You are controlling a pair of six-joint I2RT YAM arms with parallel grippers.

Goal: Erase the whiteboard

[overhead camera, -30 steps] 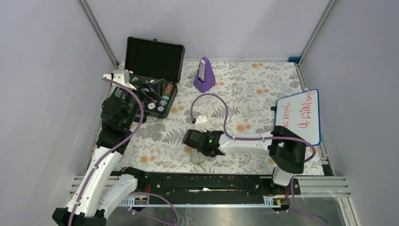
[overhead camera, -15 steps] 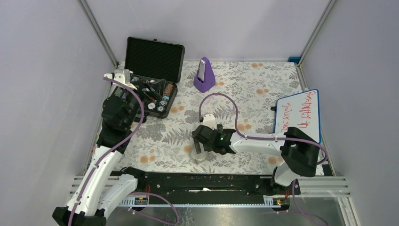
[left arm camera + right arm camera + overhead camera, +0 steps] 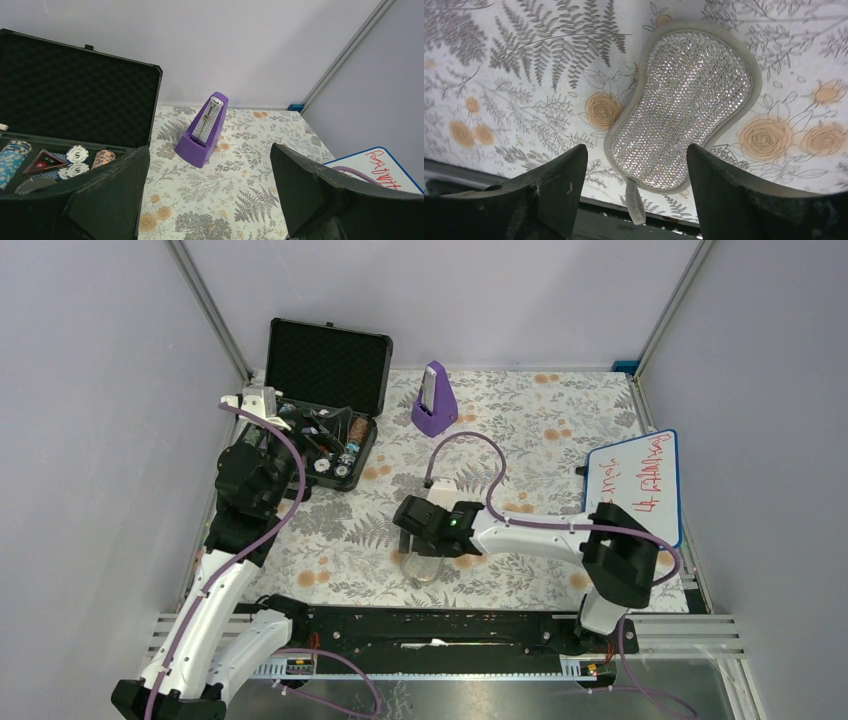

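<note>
The whiteboard lies at the table's right edge, blue-rimmed, with red handwriting on it; one corner of it shows in the left wrist view. My right gripper hangs open over the table's near middle, far left of the board. In the right wrist view that gripper holds nothing. Its jaws stand either side of the near end of a pale glittery cloth pad, which lies flat on the tablecloth. My left gripper is open and empty beside the black case, pointing towards the purple metronome.
The open black case holds poker chips and small items at the back left. The purple metronome stands at the back centre. Grey walls and metal posts ring the floral tablecloth. A black rail runs along the near edge, just below the pad.
My right gripper went from shut to open over the pad, and its wrist shifted a little right, then back left. The left arm has not moved.
</note>
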